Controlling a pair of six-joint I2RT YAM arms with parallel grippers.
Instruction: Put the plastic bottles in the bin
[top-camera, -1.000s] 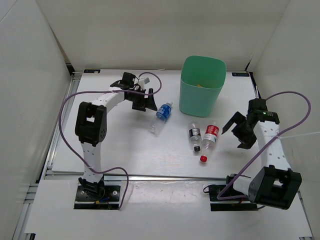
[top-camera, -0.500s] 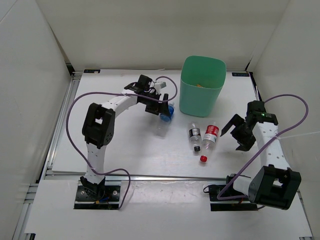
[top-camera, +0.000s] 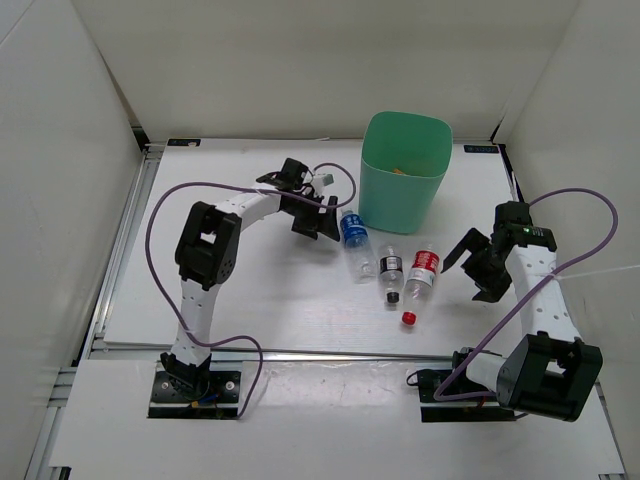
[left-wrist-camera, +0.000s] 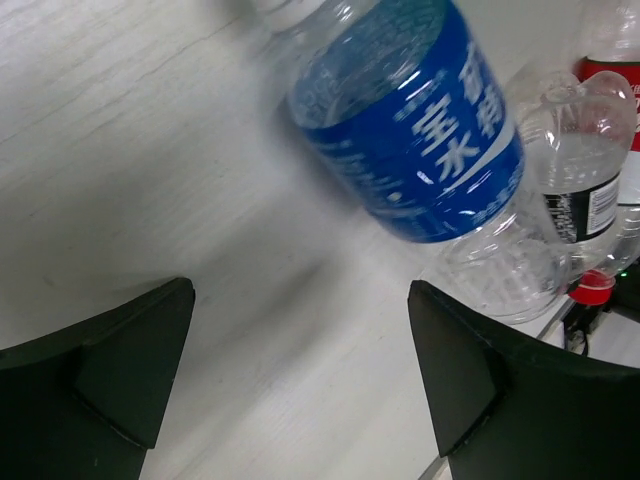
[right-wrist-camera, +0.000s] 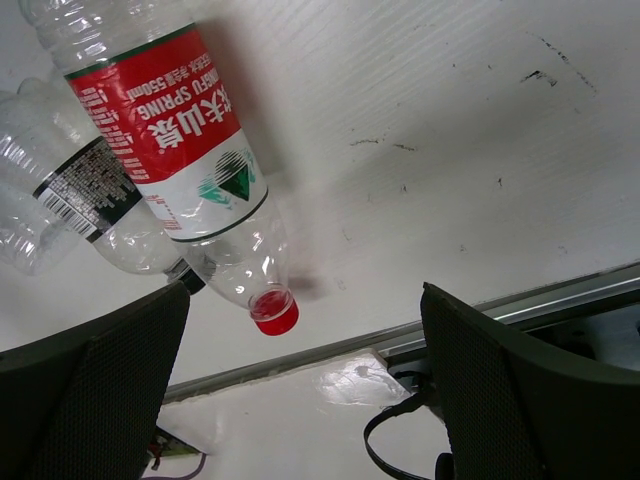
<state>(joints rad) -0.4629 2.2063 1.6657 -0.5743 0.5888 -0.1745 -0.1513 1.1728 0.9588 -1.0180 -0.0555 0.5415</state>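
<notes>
Three clear plastic bottles lie side by side on the white table. The blue-label bottle (top-camera: 353, 236) (left-wrist-camera: 420, 130) is just ahead of my left gripper (top-camera: 318, 220) (left-wrist-camera: 300, 370), which is open with only bare table between its fingers. Beside it are the black-label bottle (top-camera: 390, 269) (right-wrist-camera: 80, 190) and the red-label bottle (top-camera: 422, 272) (right-wrist-camera: 170, 130). My right gripper (top-camera: 478, 263) (right-wrist-camera: 305, 380) hangs open to the right of the red-label bottle, apart from it. The mint-green bin (top-camera: 403, 170) stands behind the bottles, and a speck of orange shows inside it.
A small red cap (top-camera: 407, 318) (right-wrist-camera: 273, 311) lies at the neck end of the red-label bottle. The table's metal front rail (right-wrist-camera: 500, 315) runs just below my right gripper. White walls enclose the table on three sides.
My left gripper has swung right toward the bin, and the blue-label bottle has shifted right until it lies against the black-label bottle. My right gripper has stayed in place.
</notes>
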